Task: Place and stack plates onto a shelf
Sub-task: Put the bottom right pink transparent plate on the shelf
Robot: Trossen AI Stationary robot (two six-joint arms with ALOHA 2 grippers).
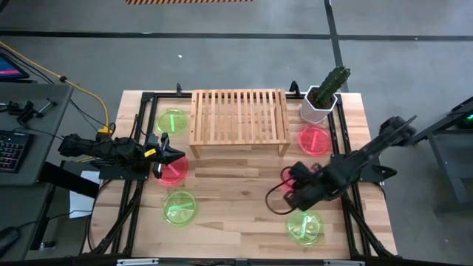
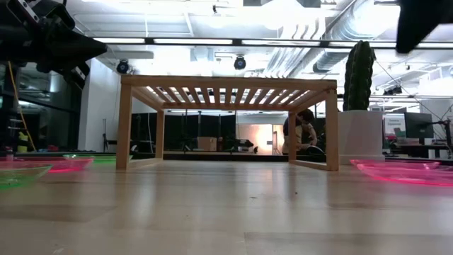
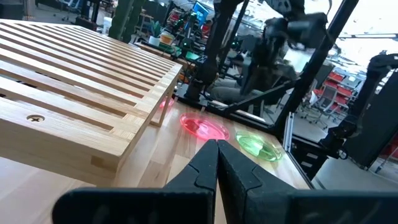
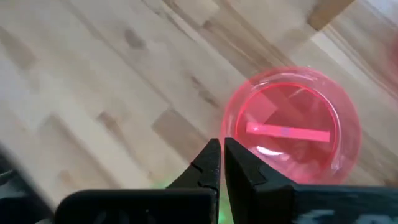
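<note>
Six translucent plastic plates, green and pink-red, lie scattered on the plank counter around the bare slatted bamboo shelf. Left gripper and right gripper hover, jaws pinched shut, empty, presumably between picks.

Desk: light plank top, edged by a black frame.
Cactus: green, upright in a white pot at the desk's far right corner.
Keyboard: dark, on a grey side bench left of the desk.
Yellow cable: runs across the floor to the desk's left edge.
Person: seated in the room beyond, seen under the rack.
</note>
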